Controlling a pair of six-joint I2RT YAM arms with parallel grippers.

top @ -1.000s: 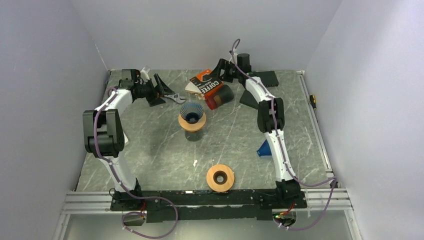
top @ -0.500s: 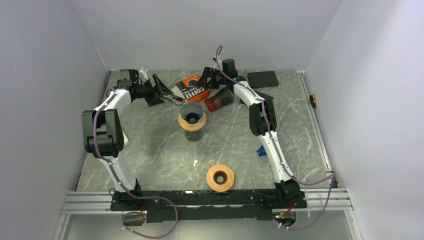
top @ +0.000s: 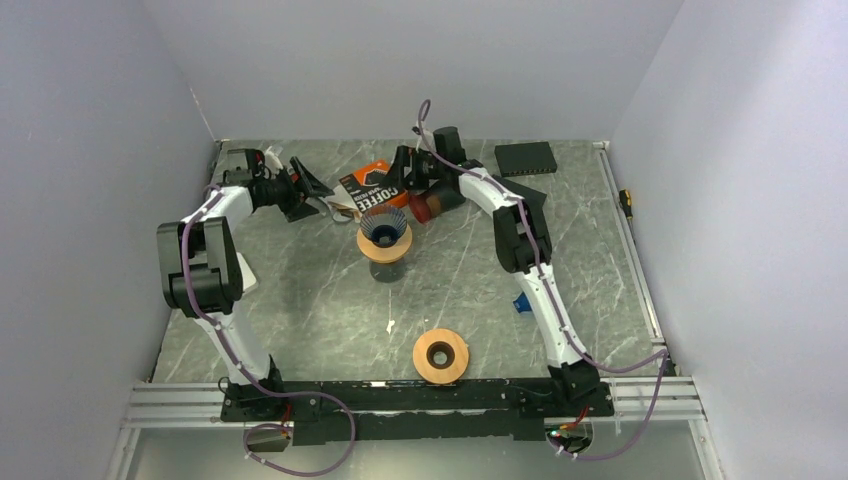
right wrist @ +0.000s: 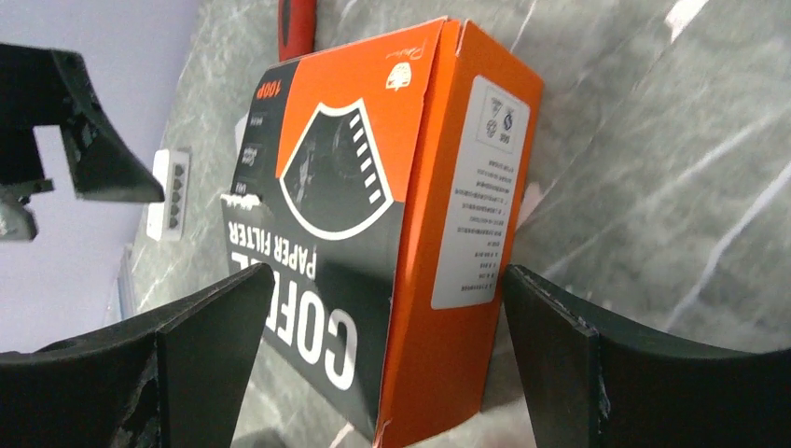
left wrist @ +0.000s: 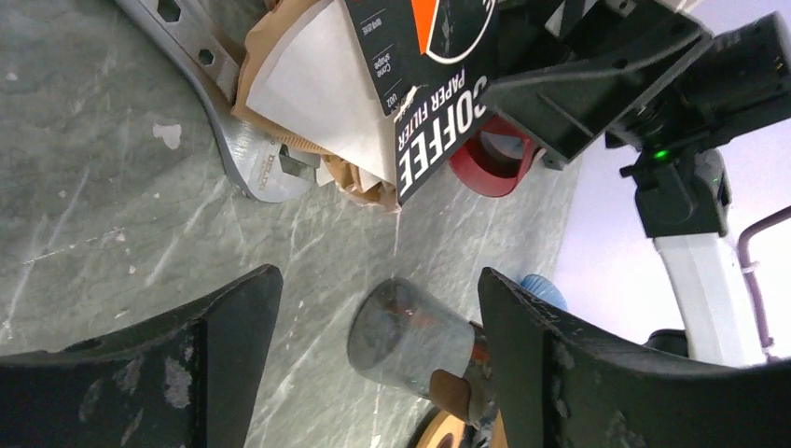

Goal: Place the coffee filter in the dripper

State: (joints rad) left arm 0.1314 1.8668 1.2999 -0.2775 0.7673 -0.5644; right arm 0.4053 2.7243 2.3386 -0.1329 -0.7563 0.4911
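Observation:
The orange and black coffee filter box (top: 368, 185) lies at the back centre, with white and brown paper filters (left wrist: 312, 89) sticking out of its open end. The box also shows in the right wrist view (right wrist: 392, 224). The ribbed dripper (top: 385, 226) stands on a wooden ring just in front of the box and also shows in the left wrist view (left wrist: 410, 338). My right gripper (top: 402, 172) is open and straddles the box with no visible gap on either side. My left gripper (top: 308, 190) is open and empty, left of the filters.
A metal wrench (left wrist: 219, 103) lies under the filters. A red and dark cup (top: 435, 203) lies beside the box. A second wooden ring (top: 440, 355) sits near the front. A black pad (top: 525, 157) is at the back right and a blue funnel (top: 520, 303) is by the right arm.
My right gripper has moved left and the filter box has slid left with it, towards my left gripper. My left gripper has drawn back slightly left.

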